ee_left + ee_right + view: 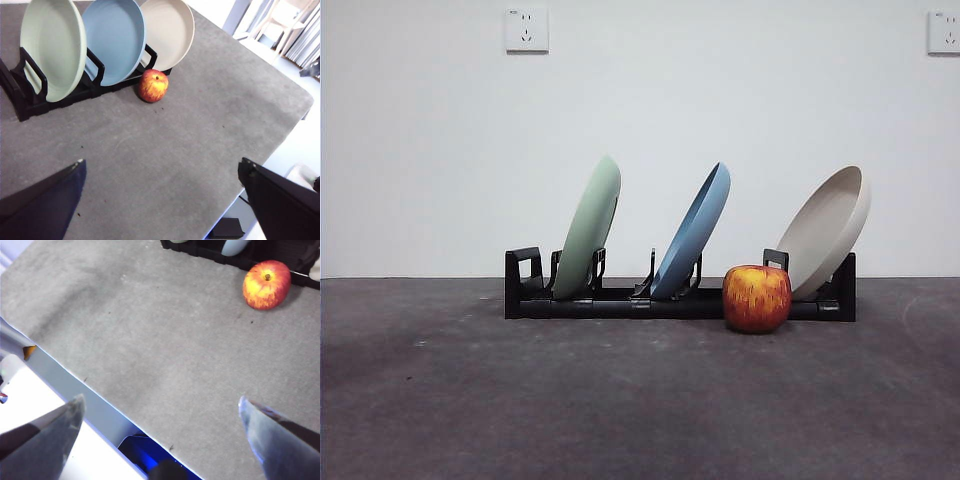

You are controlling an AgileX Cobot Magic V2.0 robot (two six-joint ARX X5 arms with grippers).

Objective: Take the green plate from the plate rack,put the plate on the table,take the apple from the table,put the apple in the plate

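The green plate (589,229) (52,46) leans upright in the leftmost slot of the black plate rack (620,302) (30,102). The red and yellow apple (757,298) (153,86) (266,284) rests on the grey table (620,400) just in front of the rack, below the beige plate. My left gripper (162,172) hangs open high above the table, well short of the rack. Near the table's edge my right gripper (160,410) is open too, far from the apple. Neither arm shows in the front view.
A blue plate (692,232) (114,40) stands in the rack's middle slot and a beige plate (827,230) (167,31) at its right end. The table edge (75,385) runs close under the right gripper, and the rack stands just beyond the apple.
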